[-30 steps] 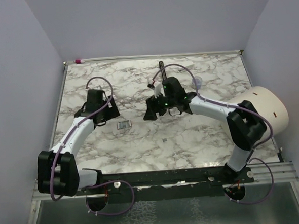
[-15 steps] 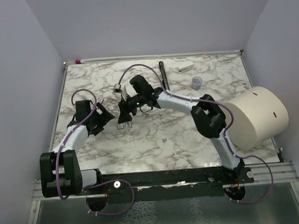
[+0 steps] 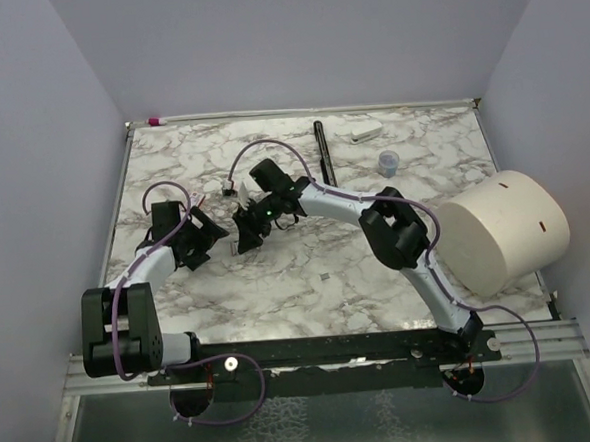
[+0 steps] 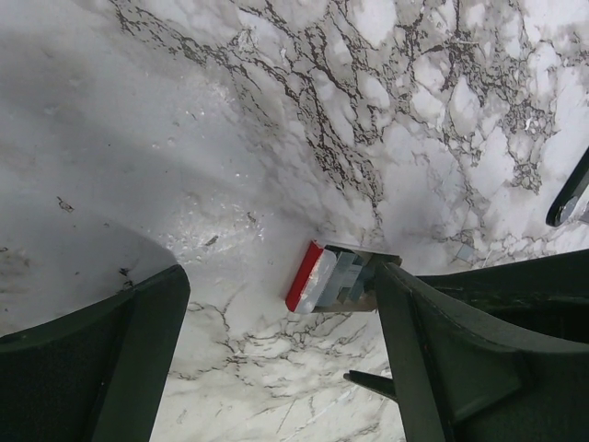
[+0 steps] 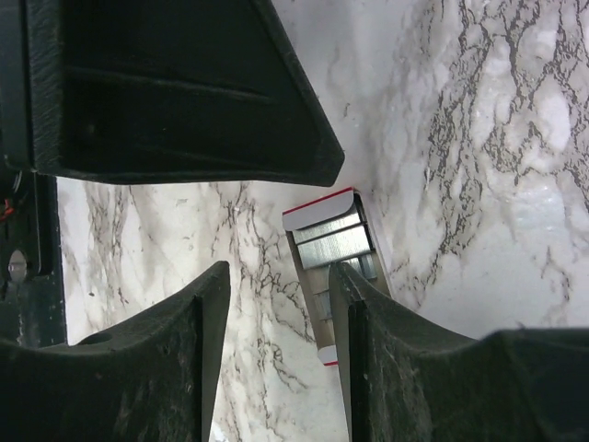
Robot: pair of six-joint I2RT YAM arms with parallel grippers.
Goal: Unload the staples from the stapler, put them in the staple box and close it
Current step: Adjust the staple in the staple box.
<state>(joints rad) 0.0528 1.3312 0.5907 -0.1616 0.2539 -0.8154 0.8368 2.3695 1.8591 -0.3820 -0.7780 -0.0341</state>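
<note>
Two grippers posted mid-left over the white, grey-veined marble table point(image 3: 399, 275). Left gripper point(image 3: 204, 245): jaws wide apart, empty. Right gripper point(image 5: 279, 272): jaws part-way apart, poised over, not clamping, the tiny red-and-white rectangular box of staples, flat on the marble. Apparent step: securing. Next: close squarely.

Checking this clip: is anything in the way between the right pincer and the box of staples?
Nothing visible does. In the right wrist view the box of staples lies on the marble table with one end between the parted fingers of the right pincer. No other object sits between them.
</note>
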